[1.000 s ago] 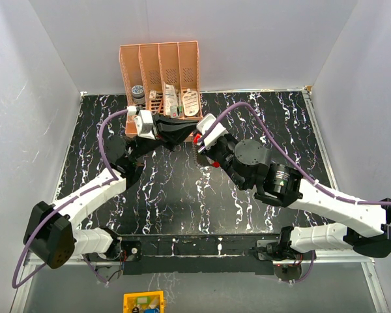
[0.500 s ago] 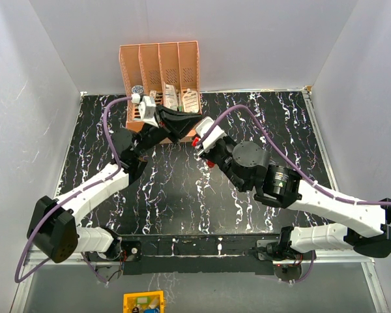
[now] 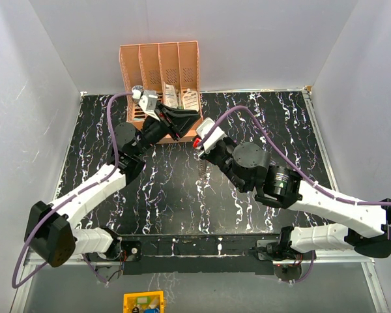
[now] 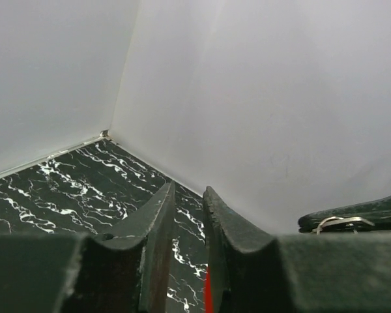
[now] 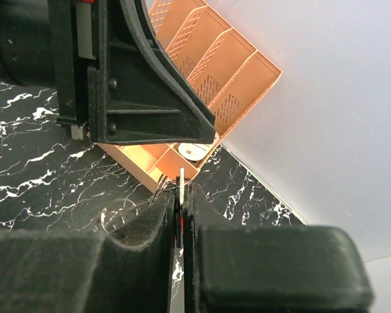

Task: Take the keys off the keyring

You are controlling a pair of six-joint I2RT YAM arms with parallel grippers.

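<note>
The keys [image 5: 181,181] are clamped edge-on in the right gripper [image 5: 181,203]. The left gripper [image 4: 189,195] is seen narrowly parted, nothing gripped. Print on the tag [image 3: 191,99] cannot be read.

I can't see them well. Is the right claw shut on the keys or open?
Shut. The right gripper pinches the keys, a silver and red sliver, with almost no gap.
</note>
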